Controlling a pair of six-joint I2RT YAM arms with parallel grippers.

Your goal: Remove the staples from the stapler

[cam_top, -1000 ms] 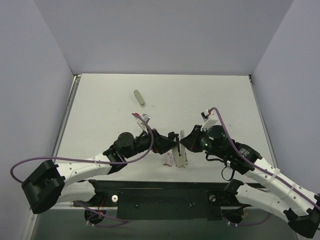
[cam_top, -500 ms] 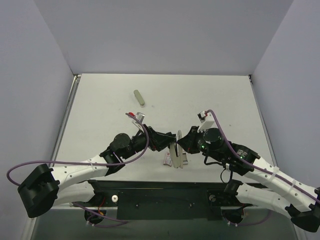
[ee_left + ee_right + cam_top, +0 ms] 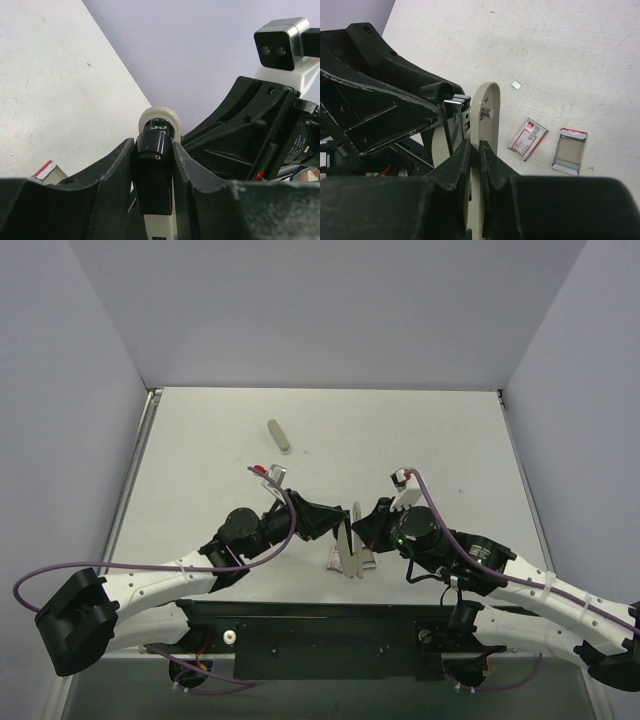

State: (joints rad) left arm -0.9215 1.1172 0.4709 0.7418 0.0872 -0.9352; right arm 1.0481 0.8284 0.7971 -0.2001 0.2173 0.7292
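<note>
The stapler is held open above the table's near edge between both grippers. My left gripper is shut on its black part, whose cream rounded end sticks out past the fingers. My right gripper is shut on the stapler's thin cream arm, which stands upright with a spring stud near its tip. The silvery metal channel shows beside that arm. The left gripper and right gripper face each other closely.
A small red-and-white staple box and its open sleeve lie on the table under the stapler, also in the top view. A small metal bit lies farther out. An olive-grey rounded bar lies a little left of centre.
Both arms have shifted a little to the left with the stapler still held between them. The stapler now sits slightly more to the left in the top view.
</note>
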